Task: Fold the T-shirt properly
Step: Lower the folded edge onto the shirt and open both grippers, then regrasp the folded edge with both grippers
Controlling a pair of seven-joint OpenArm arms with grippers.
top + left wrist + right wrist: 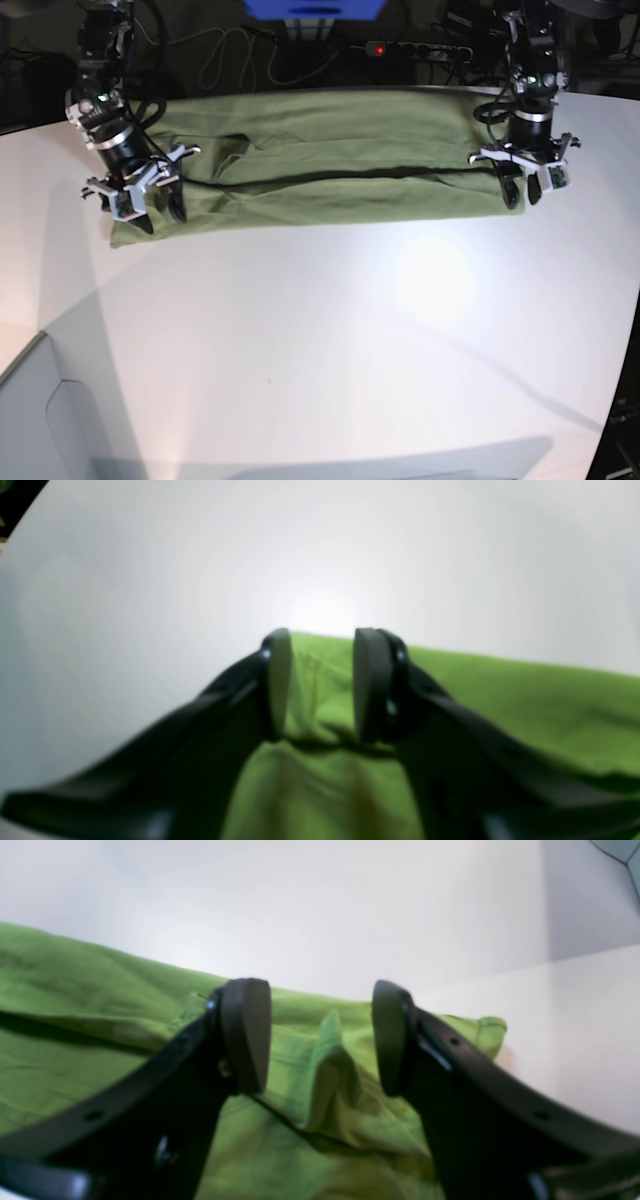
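Note:
The green T-shirt (320, 170) lies folded into a long band across the far part of the white table (330, 350), with a dark fold line running along its length. My left gripper (523, 190) stands over the band's right end. In the left wrist view the left gripper (324, 685) is open, and the T-shirt (500, 695) lies loose below and between its pads. My right gripper (158, 212) is at the band's left end. Seen from the right wrist, the right gripper (320, 1040) is open around a raised crease of the T-shirt (75, 1005), touching nothing.
Behind the table run cables and a power strip (420, 48) with a red light, beside a blue object (315, 8). The table's front-left corner drops to a grey surface (40, 420). Its right edge slants toward the lower left.

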